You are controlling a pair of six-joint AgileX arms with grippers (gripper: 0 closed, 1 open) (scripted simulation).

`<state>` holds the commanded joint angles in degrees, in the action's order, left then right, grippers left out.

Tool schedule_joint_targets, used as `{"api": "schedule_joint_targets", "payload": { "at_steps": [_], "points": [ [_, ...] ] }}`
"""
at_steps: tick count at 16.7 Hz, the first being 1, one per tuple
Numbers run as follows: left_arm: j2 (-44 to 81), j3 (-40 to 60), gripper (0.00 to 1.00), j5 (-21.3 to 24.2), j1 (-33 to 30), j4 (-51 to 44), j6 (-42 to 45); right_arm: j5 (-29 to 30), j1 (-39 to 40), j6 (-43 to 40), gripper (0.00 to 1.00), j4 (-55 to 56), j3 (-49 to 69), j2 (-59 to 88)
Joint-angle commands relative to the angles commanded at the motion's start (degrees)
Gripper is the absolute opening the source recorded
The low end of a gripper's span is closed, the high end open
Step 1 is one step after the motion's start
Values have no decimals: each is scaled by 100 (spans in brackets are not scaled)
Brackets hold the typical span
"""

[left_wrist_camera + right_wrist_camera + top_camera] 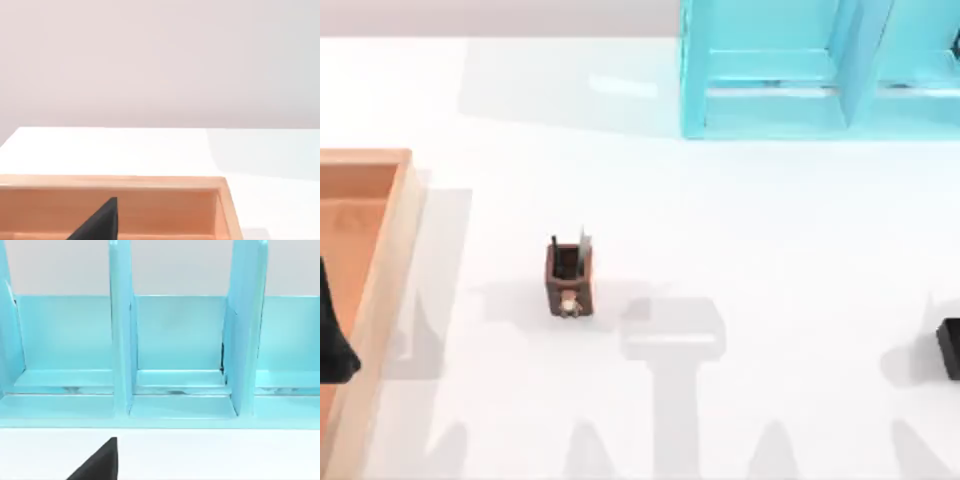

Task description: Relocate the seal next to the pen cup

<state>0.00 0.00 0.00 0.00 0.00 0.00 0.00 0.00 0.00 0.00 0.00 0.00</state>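
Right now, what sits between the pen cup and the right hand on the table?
Nothing but bare white table and shadows: in the top view, the stretch from the pen cup to the right hand at the right edge holds no object.

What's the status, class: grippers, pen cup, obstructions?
Left gripper parked over wooden tray; right gripper at right edge. Pen cup upright mid-table, standing alone.

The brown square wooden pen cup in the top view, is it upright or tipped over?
Upright. The pen cup stands on its base on the white table, with dark pens and a grey piece sticking out of its open top.
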Motion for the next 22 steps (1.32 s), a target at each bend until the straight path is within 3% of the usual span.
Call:
{"api": "schedule_joint_targets", "payload": {
  "at_steps": [4, 8, 22],
  "points": [
    [0, 0, 100, 0, 0, 0, 0, -8, 19, 13, 100, -183, 188, 189],
    [0, 0, 100, 0, 0, 0, 0, -21, 88, 80, 100, -1168, 1246, 1291],
    [0, 0, 100, 0, 0, 0, 0, 11, 359, 411, 100, -6481, 6604, 8216]
  ]
}}
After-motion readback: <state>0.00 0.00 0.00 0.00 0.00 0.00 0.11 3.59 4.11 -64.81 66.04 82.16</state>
